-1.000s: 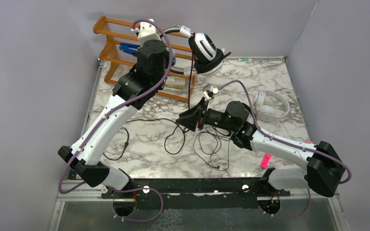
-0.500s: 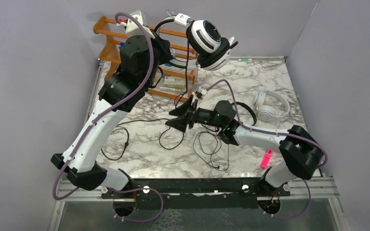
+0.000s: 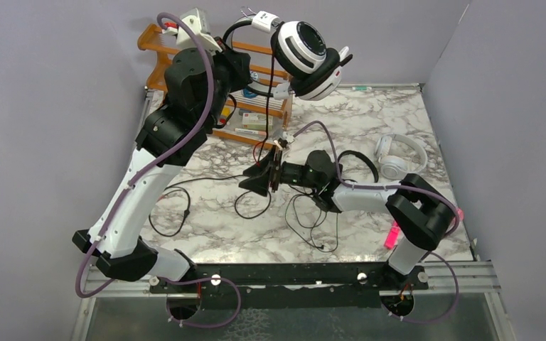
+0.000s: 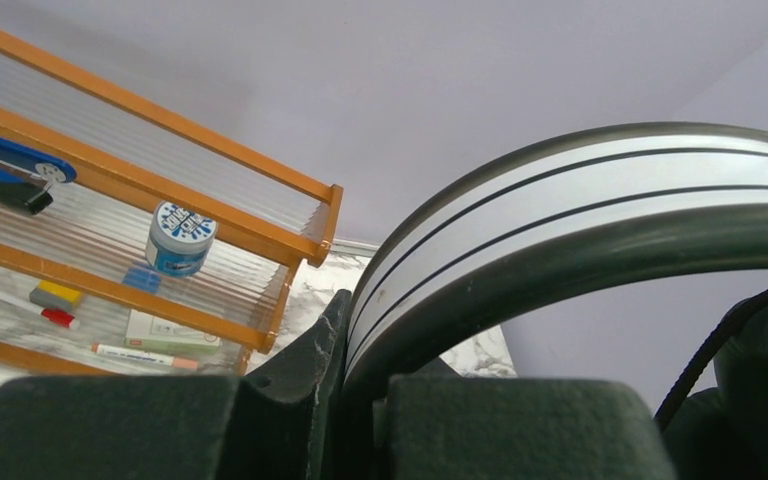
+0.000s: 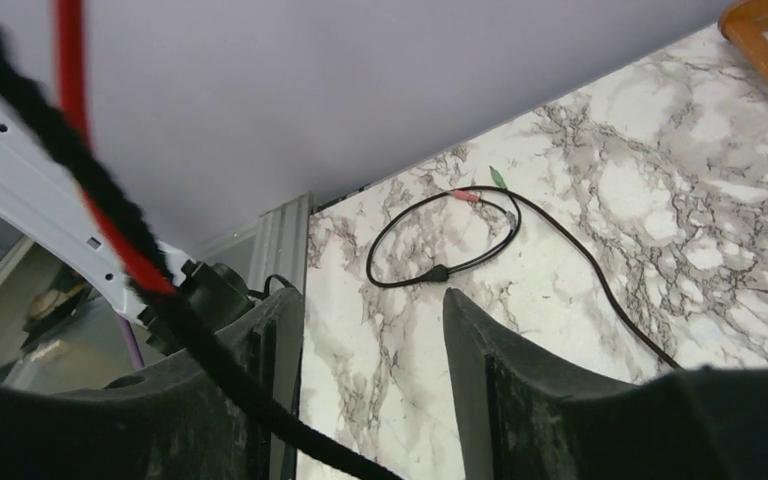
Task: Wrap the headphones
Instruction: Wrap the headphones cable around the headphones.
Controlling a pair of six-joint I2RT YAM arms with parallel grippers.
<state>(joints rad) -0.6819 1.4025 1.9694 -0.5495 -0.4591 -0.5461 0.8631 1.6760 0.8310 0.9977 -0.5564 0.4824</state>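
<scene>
White headphones with black pads (image 3: 306,60) hang raised at the back, black cord (image 3: 271,71) dangling below. Black headphones (image 3: 365,162) and all-white headphones (image 3: 400,158) lie flat at the right.

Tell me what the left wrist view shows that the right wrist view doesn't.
Left wrist only: the left gripper shut on the white, black-striped headphone headband; a blue-lidded jar on a shelf. Right wrist only: the open right gripper, a braided black cord crossing it, a thin black cable lying looped. Both: marble tabletop, orange wooden rack, lilac wall.
</scene>
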